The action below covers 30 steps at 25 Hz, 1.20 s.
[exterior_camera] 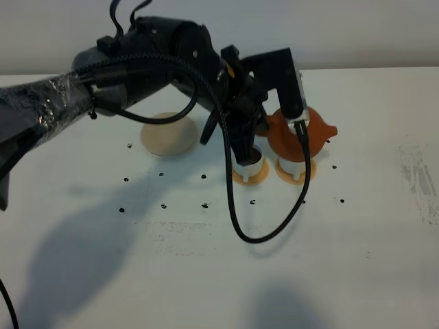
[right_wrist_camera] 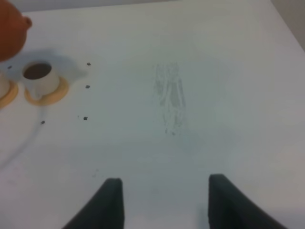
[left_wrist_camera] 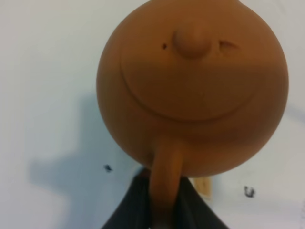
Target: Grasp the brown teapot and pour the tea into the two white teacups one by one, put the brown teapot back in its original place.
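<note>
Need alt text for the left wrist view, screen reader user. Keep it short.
A squat reddish-brown clay teapot with a knobbed lid fills most of the frame, seen from above against a white table. The dark fingers of the left gripper clamp its loop handle at the frame's lower edge.

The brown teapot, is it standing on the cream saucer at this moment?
No, the brown teapot is held up over the two white teacups by the left gripper, and the cream saucer lies bare.

The brown teapot (exterior_camera: 291, 133) hangs in the air above two white teacups (exterior_camera: 250, 163) on orange saucers; the cream saucer (exterior_camera: 168, 133) sits bare, left of them
</note>
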### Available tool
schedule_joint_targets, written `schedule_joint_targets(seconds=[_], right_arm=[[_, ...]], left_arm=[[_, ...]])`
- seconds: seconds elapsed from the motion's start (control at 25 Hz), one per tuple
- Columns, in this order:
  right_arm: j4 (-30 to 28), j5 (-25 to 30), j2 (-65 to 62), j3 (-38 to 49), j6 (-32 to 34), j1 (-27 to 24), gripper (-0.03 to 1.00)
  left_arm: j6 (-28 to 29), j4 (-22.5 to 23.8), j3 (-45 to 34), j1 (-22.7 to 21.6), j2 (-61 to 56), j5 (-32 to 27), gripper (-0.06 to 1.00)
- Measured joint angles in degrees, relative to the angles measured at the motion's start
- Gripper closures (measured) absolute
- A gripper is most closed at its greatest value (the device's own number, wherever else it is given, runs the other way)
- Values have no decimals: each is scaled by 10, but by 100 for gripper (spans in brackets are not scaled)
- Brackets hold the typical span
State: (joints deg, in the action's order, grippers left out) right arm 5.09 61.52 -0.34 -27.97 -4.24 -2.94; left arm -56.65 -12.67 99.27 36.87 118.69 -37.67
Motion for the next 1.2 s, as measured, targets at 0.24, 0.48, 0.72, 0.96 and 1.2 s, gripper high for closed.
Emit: schedule_joint_targets(seconds=[0.24,0.48,0.72,0.96,1.2], right_arm=[[0,0,0,0,0,0,54],[0,0,0,0,0,0,54],[0,0,0,0,0,0,54],[0,0,0,0,0,0,54],[0,0,0,0,0,0,54]], left_arm=[[13,0,-87,11,-43,46,87],[15,-1,-178,33,-78,90,87],[60,-13,-243,42,-81,138,87],[117,-17,-283,44,-81,202,87],[125,-42,-290,57,-73,226,87]])
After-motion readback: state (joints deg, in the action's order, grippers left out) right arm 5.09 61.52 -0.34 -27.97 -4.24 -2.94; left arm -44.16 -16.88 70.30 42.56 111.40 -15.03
